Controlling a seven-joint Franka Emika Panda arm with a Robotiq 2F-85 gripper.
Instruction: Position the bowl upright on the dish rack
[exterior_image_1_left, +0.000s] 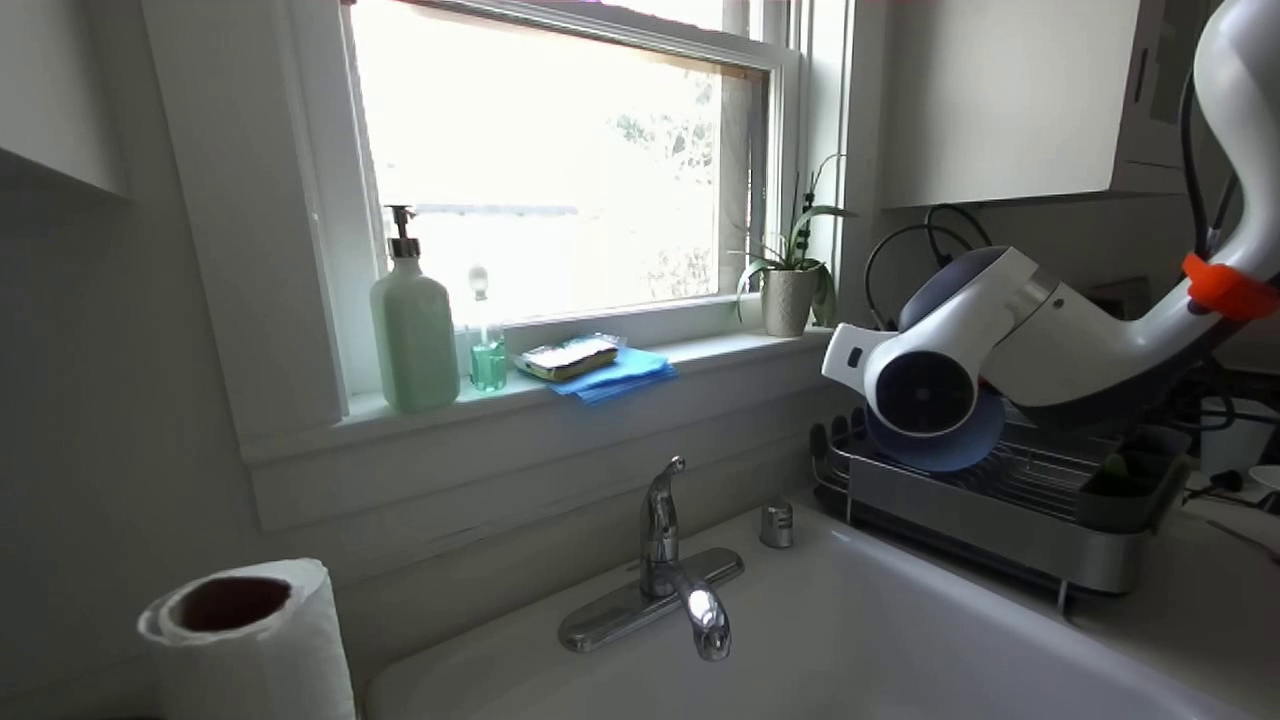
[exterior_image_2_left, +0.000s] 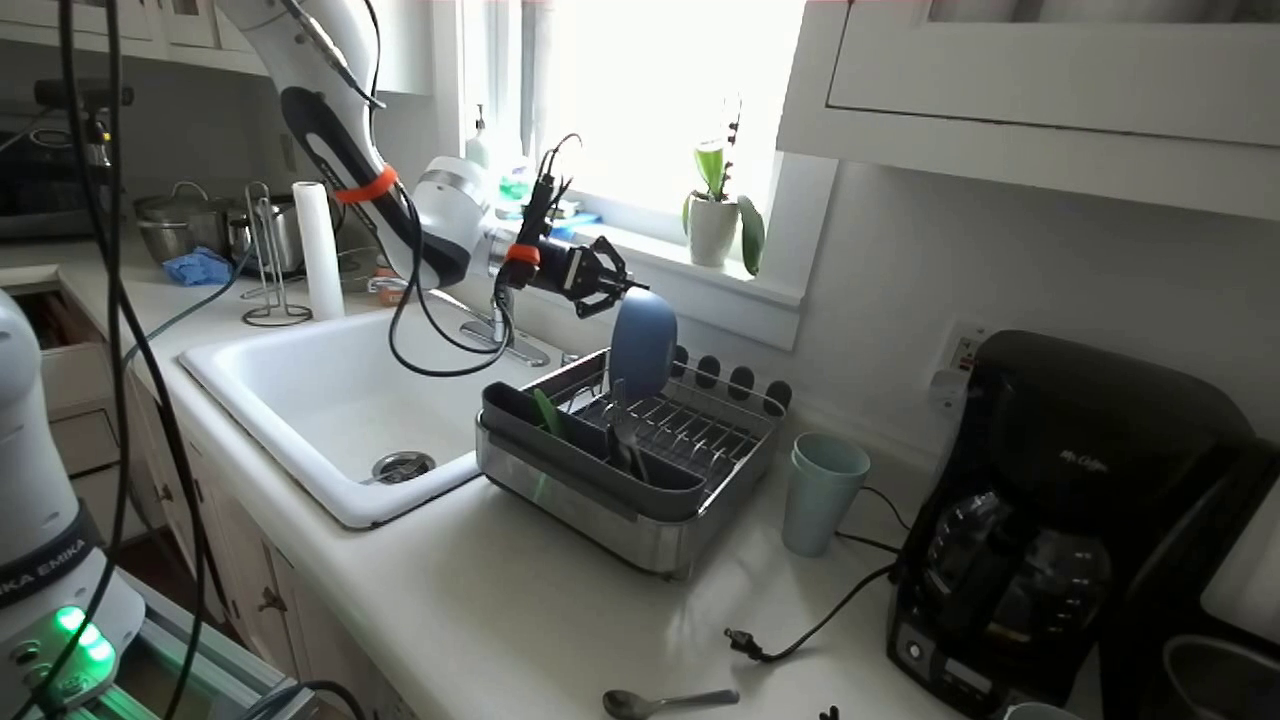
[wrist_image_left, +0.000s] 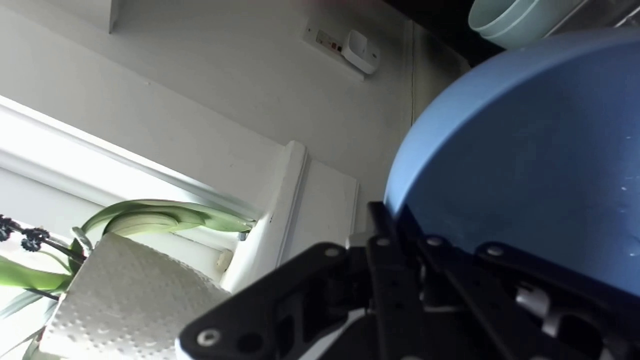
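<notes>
In an exterior view, nearest on the white table (exterior_image_2_left: 500, 610): a shiny metal spoon (exterior_image_2_left: 665, 702). To the right there, a black plastic coffee maker (exterior_image_2_left: 1060, 400); a little farther, two nested pale blue-green cups (exterior_image_2_left: 815, 510). Then, a rectangular silver-grey metal dish rack (exterior_image_2_left: 575, 508) with wire rows and a dark base, fitted along its near side with a dark grey utensil holder (exterior_image_2_left: 585, 462) containing a green utensil (exterior_image_2_left: 548, 412) and metal cutlery (exterior_image_2_left: 628, 440). Past this holder, above the wires of the rack, a round, shallow, plain blue bowl (exterior_image_2_left: 642, 345), tipped up on edge, nearly vertical; cannot tell whether touching the wires. Pinched at its upper rim between the jaws of the black gripper (wrist_image_left: 392, 212), on a white robot arm (exterior_image_1_left: 1060, 340). Beside the rack, a white sink (exterior_image_2_left: 345, 505) with a chrome faucet (exterior_image_1_left: 660, 540). Farthest, along the white windowsill (exterior_image_1_left: 715, 349), in both exterior views: a green-leaved plant (exterior_image_2_left: 752, 237) in a pale pot (exterior_image_2_left: 713, 232), a pale green pump bottle (exterior_image_1_left: 415, 340) and a blue cloth (exterior_image_1_left: 625, 375).
</notes>
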